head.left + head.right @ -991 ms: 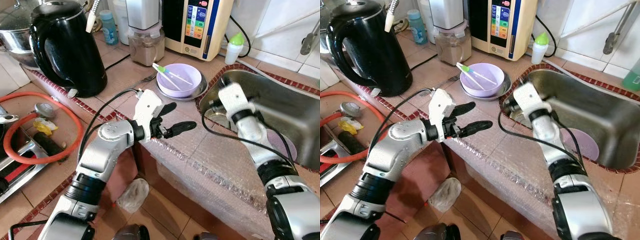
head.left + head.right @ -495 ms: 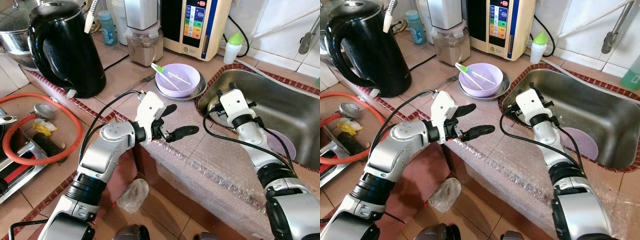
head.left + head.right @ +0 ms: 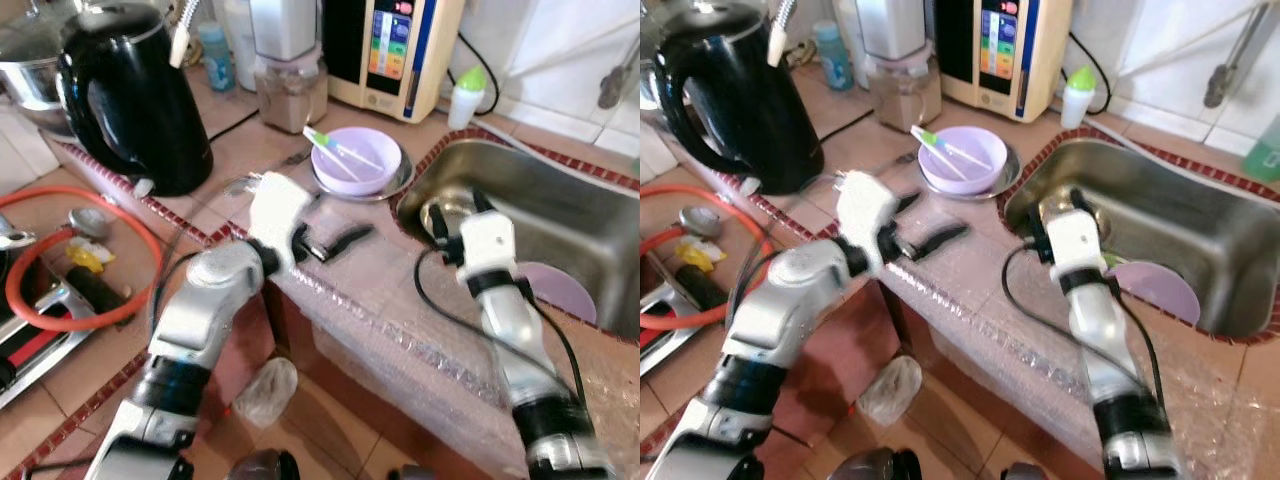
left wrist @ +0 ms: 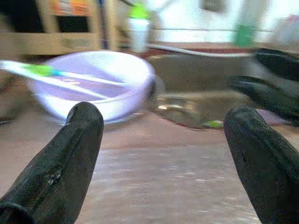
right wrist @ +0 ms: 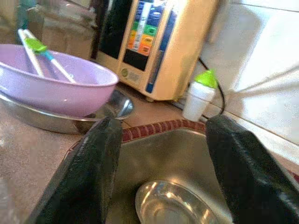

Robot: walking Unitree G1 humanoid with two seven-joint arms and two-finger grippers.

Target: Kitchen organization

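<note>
Motion blur softens both head views, smearing the left arm and the black kettle at the counter's far left; the tap at the upper right is cut off by the frame edge. The purple bowl, two utensils laid across it, one green-tipped, sits on a steel plate on the tiled counter, just beside the rim of the steel sink. The left gripper hangs over the counter edge just short of the bowl, fingers spread wide and holding nothing; in the left wrist view the bowl lies ahead, nearer one finger than the other. The right gripper is poised at the sink's near corner, fingers apart and empty; through them the right wrist view shows a small steel dish in the basin. A purple plate in the sink is partly hidden behind the right arm.
</note>
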